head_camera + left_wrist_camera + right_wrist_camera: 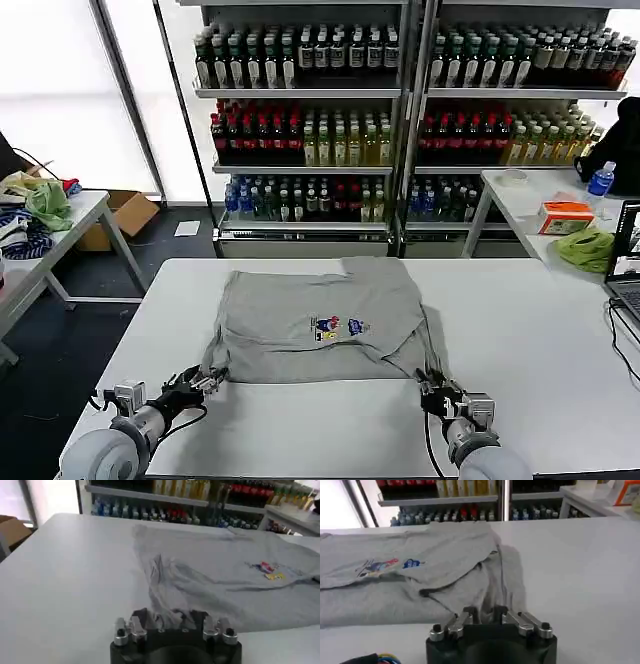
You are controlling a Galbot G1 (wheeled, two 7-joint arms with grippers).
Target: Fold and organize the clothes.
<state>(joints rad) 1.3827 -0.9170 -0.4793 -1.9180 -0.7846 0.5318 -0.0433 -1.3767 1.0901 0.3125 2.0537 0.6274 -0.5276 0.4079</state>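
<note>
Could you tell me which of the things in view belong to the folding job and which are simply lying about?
Part of the job:
- light grey short-sleeved shirt with a small multicoloured chest print, on the white table
- left gripper, shut on the shirt's near left corner
- right gripper, shut on its near right corner

Just lying about:
- lime-green cloth
- orange box
- shelves of bottled drinks
</note>
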